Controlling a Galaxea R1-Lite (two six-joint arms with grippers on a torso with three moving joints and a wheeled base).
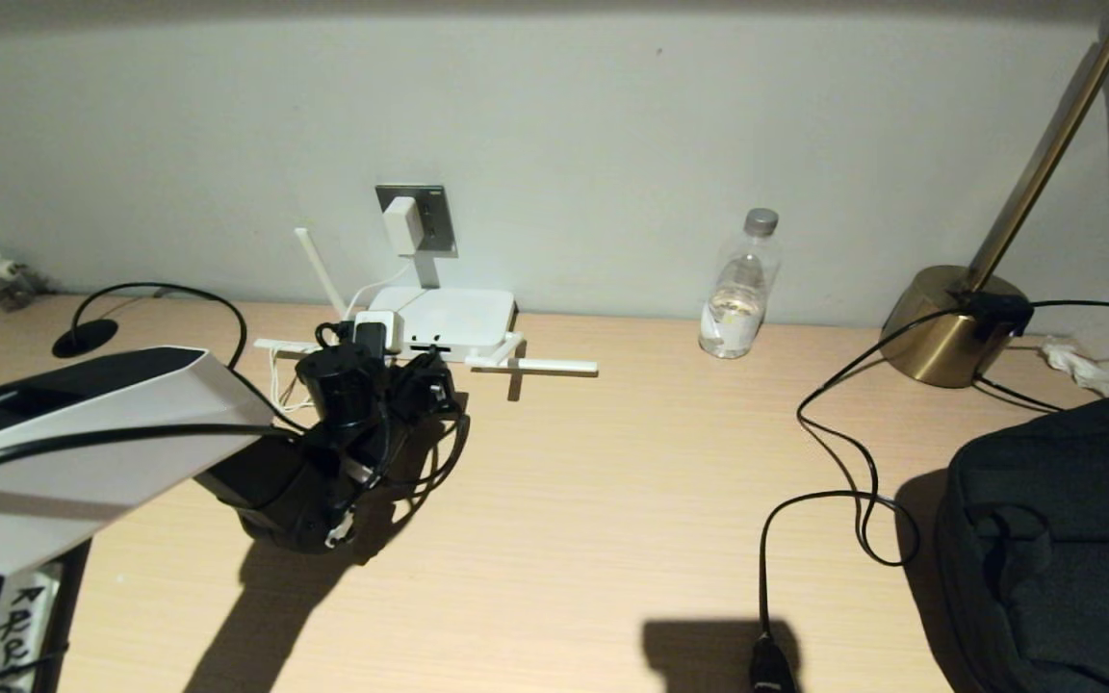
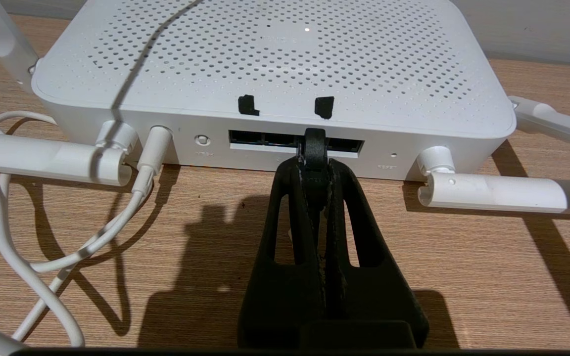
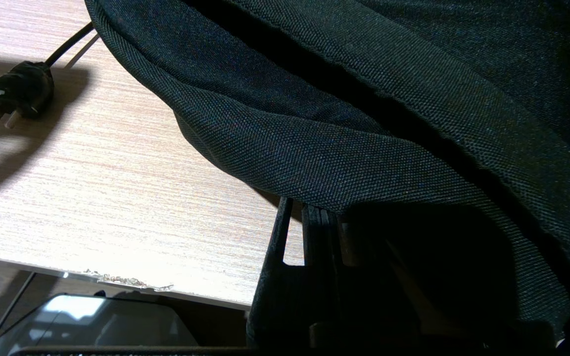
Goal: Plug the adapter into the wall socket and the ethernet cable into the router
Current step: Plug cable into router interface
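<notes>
The white adapter sits plugged into the grey wall socket above the router. My left gripper is at the router's front edge, shut on the black boot of the ethernet cable. The boot's tip is pressed at the dark port row; the clear plug is hidden. The thick black cable arcs back to the left. The adapter's thin white cord enters the router beside an antenna. My right gripper is parked, shut, at the table's front edge under a black bag.
A water bottle stands by the wall. A brass lamp base is at the back right; its thin black cord ends in a loose plug. The black bag fills the right front. Router antennas lie spread on the table.
</notes>
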